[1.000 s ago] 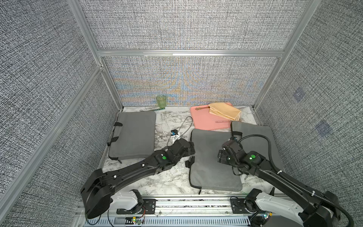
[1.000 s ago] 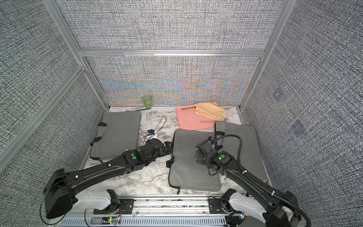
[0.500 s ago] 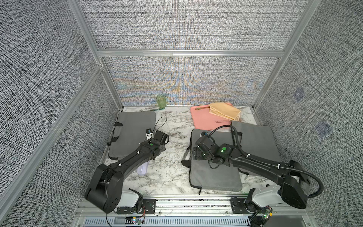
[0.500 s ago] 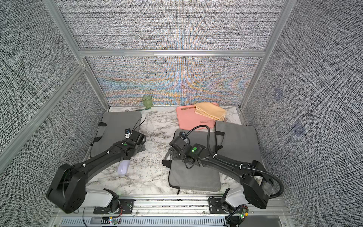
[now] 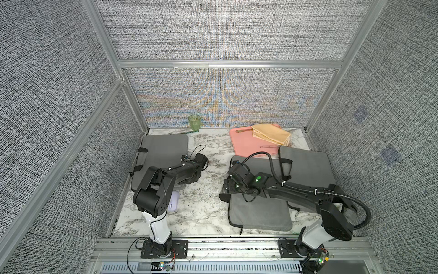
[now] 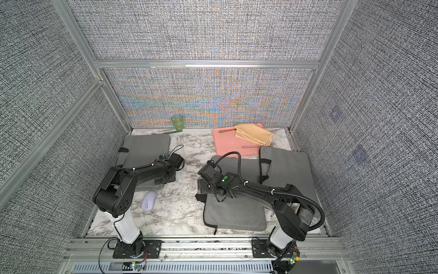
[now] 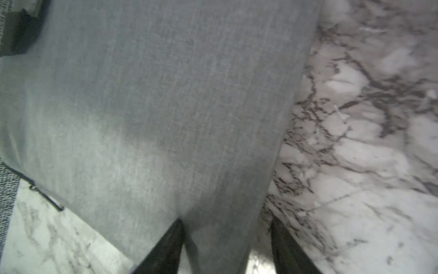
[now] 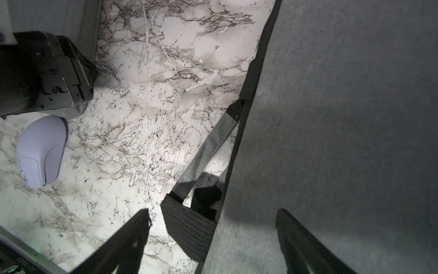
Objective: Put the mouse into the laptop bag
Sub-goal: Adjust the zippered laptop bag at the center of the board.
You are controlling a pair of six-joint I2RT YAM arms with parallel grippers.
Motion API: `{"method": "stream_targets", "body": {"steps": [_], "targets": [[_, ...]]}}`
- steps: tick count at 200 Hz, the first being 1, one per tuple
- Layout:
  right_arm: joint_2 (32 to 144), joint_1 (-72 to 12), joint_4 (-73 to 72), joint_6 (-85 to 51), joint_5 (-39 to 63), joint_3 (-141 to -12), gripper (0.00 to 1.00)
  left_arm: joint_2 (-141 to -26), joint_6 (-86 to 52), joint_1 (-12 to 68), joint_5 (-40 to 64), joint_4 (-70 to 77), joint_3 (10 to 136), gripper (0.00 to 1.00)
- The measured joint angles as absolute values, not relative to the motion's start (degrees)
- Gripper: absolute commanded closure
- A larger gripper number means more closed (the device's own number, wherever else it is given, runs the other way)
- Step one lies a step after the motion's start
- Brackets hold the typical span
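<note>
The lavender mouse (image 6: pixel 149 200) lies on the marble near the left arm's base, seen whole in the right wrist view (image 8: pixel 40 151) and half hidden in a top view (image 5: pixel 174 201). Three grey laptop bags lie flat: left (image 5: pixel 163 149), middle (image 5: pixel 258 211), right (image 5: pixel 305 166). My left gripper (image 7: pixel 226 239) points down at the left bag's (image 7: pixel 154 106) near corner. Its fingers stand apart astride the fabric edge, with marble showing beside one finger. My right gripper (image 8: pixel 213 223) is open over the middle bag's (image 8: pixel 343 118) left edge, above its black handle strap (image 8: pixel 189 225).
A pink tray (image 5: pixel 244 144) with a folded yellow cloth (image 5: pixel 270 134) sits at the back right. A green cup (image 5: pixel 194 123) stands at the back wall. Grey fabric walls close in three sides. Bare marble (image 6: pixel 180 208) lies between the left and middle bags.
The left arm has pulled back from the middle bag and folded down onto the left bag's corner, uncovering the mouse. The right gripper has moved to the middle bag's left edge.
</note>
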State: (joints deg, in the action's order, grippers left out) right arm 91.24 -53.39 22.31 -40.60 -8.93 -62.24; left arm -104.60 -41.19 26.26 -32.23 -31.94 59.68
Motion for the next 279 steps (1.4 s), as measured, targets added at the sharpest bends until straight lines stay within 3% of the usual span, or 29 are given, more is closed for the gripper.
{"method": "stream_targets", "body": {"steps": [9,15,55,112,117,123,137,147,192,250,279], "targets": [[91.26,-53.39,22.00,-40.62,-8.75,-61.82,0.13,-104.99,-41.10,25.93,-32.42,-32.88,60.34,0.92],[91.22,-53.39,21.85,-40.62,-8.75,-61.54,0.13,-105.21,-41.01,25.91,-32.58,-33.28,60.90,1.00],[90.56,-53.04,20.78,-40.64,-8.69,-59.75,0.13,-106.80,-39.40,25.61,-28.80,-33.98,65.69,1.00],[90.08,-51.62,19.49,-41.30,-8.69,-57.32,0.13,-115.61,-39.68,29.12,-8.10,-37.58,86.28,1.00],[90.21,-51.42,19.16,-41.30,-8.67,-57.32,0.13,-116.55,-39.70,29.78,-6.70,-37.58,87.90,0.90],[90.48,-51.37,18.83,-41.32,-8.60,-57.34,0.13,-117.73,-39.79,30.63,-4.97,-37.80,89.95,0.72],[91.31,-51.31,18.37,-41.32,-8.56,-57.32,0.13,-119.35,-39.57,32.21,-0.82,-38.00,93.73,0.19],[91.83,-51.35,18.17,-41.32,-8.36,-57.32,0.14,-119.55,-39.68,33.17,0.69,-37.63,95.64,0.00],[92.97,-52.62,15.73,-41.30,-7.44,-55.83,0.13,-110.39,-40.75,32.23,0.80,-37.69,92.25,0.01],[101.38,-56.21,12.19,-43.77,-5.67,-65.17,0.10,-74.63,-44.34,22.94,-7.49,-30.57,56.51,0.01],[107.70,-56.84,9.76,-46.54,-4.56,-70.81,0.08,-66.52,-45.21,15.77,-10.52,-27.42,45.19,0.01]]}}
